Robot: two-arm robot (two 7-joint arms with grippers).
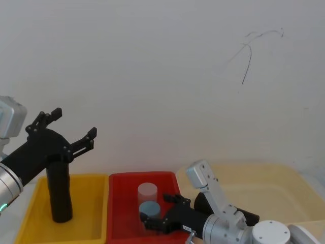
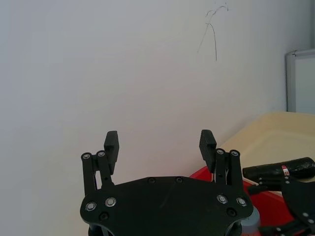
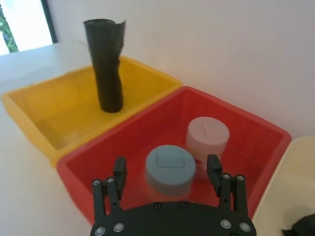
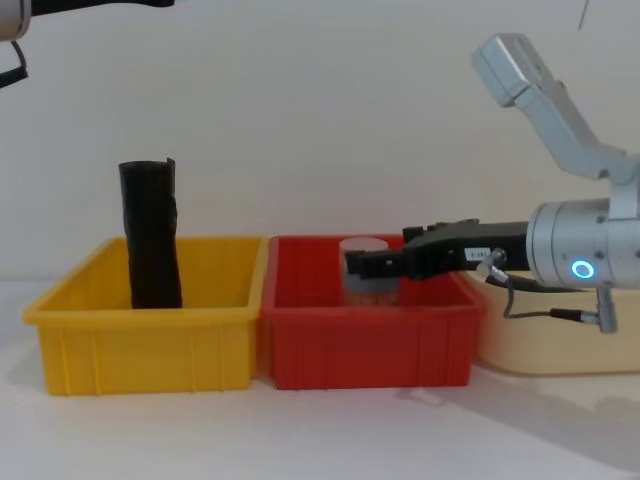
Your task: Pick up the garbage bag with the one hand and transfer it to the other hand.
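Note:
The garbage bag (image 1: 61, 198) is a black roll standing upright in the yellow bin (image 1: 91, 179), rising well above its rim in the chest view (image 4: 150, 240) and the right wrist view (image 3: 107, 69). My left gripper (image 1: 74, 122) hangs open in the air above the roll, with nothing between its fingers (image 2: 159, 140). My right gripper (image 1: 155, 208) is open and reaches level over the red bin (image 4: 360, 350), pointing toward the yellow bin. It holds nothing, and its fingertips (image 3: 166, 166) straddle a blue cylinder below them.
The red bin holds a blue cylinder (image 3: 170, 169) and a pink one (image 3: 206, 137). A cream bin (image 1: 264, 188) stands on the right. A second black roll with a red-and-white label (image 2: 275, 169) lies beyond the right gripper. A white wall stands close behind.

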